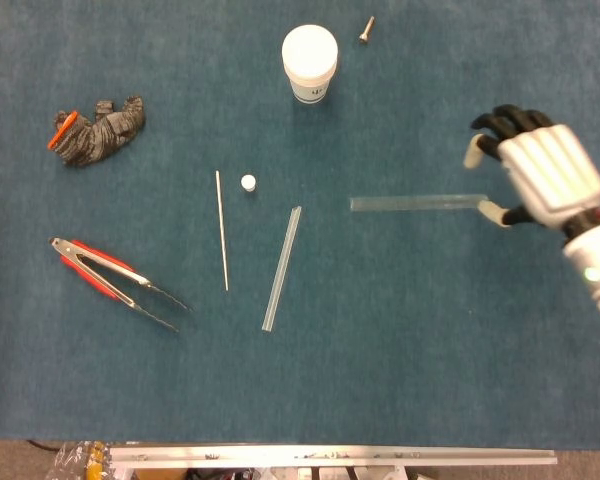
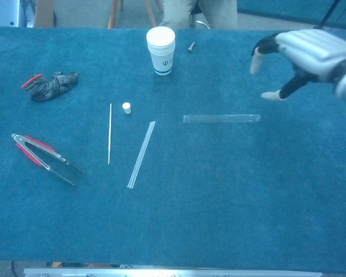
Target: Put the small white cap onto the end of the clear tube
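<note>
The small white cap point(image 1: 248, 182) point(image 2: 126, 108) stands on the blue cloth left of centre. A clear tube point(image 1: 418, 203) point(image 2: 221, 119) lies flat, running left to right, well to the cap's right. A second clear, thinner tube point(image 1: 281, 268) point(image 2: 141, 154) lies diagonally below the cap. My right hand point(image 1: 535, 170) point(image 2: 303, 55) hovers at the right end of the horizontal tube, fingers spread, holding nothing. Its thumb tip sits close to that end of the tube. My left hand shows in neither view.
A thin pale stick point(image 1: 221, 230) lies just left of the cap. Red-handled tongs point(image 1: 115, 281) lie at the left, a dark glove point(image 1: 98, 131) at the far left back. A stack of white paper cups point(image 1: 309, 62) and a small bolt point(image 1: 366, 30) stand at the back.
</note>
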### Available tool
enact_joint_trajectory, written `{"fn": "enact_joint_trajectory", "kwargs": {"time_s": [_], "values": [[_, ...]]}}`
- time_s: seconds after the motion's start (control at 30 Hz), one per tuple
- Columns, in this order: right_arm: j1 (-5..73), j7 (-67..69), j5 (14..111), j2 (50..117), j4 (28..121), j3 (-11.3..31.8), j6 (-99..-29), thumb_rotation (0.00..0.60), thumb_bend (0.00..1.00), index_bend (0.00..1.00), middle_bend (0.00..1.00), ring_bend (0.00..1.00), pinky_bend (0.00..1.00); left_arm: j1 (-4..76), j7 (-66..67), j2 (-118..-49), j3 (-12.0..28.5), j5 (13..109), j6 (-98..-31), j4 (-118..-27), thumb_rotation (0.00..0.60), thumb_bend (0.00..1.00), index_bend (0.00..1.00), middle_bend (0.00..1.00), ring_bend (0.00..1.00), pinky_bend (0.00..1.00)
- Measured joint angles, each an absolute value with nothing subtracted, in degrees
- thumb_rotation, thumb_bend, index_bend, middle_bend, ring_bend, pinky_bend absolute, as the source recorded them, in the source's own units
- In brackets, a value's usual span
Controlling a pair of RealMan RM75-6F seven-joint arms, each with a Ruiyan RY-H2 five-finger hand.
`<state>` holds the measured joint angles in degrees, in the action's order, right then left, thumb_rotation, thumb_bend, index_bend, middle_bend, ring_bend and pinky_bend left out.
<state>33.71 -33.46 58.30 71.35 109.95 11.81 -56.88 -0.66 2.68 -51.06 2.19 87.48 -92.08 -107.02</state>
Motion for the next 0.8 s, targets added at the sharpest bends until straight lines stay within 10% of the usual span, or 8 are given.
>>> {"fn": "enact_joint_trajectory", "kwargs": {"time_s": [0.8], "values": [[46.37,-52.62,42.92,91.01,94.55,6.95,-61.12,0.6,0.17,0.48,0.25,0.15,0.22,-1.53,0.2,-51.81,1.46,89.7,-93.37,-105.3,0.6,0.34,0.29,0.06,0.0,0.02]]}}
